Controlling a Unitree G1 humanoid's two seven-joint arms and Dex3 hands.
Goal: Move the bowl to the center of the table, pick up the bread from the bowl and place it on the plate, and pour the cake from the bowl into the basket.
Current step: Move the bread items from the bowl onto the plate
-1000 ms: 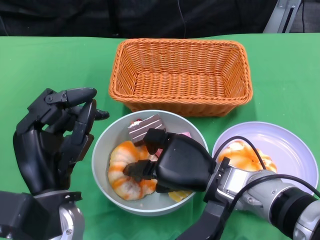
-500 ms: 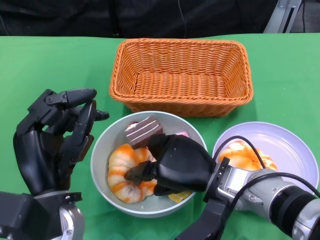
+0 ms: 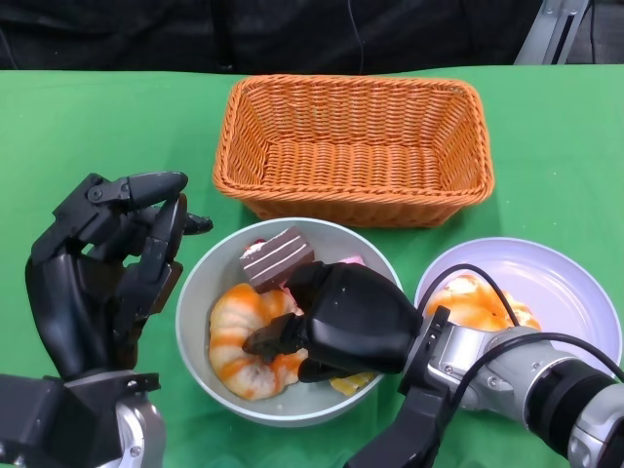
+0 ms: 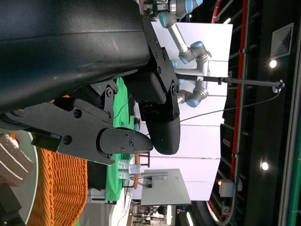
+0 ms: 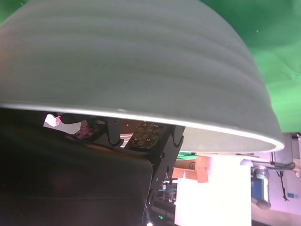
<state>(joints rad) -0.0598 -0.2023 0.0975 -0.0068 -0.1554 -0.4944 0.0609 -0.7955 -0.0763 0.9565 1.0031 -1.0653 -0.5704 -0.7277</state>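
Bread (image 3: 249, 343) lay in bowl (image 3: 200, 292), right under right hand (image 3: 341, 317) | grasp hidden, couldn't tell | left hand (image 3: 102, 268) hung loose, holding nothing | plate (image 3: 575, 292) rightward.

On the worktop (image 3: 88, 127) the basket (image 3: 356, 146) stands at the back. Just before it sits the bowl (image 3: 200, 292), holding the bread (image 3: 239, 336) at its near left and the cake (image 3: 276, 257) at its far side. The plate (image 3: 570, 292) lies right of the bowl, with food (image 3: 468, 302) on it.
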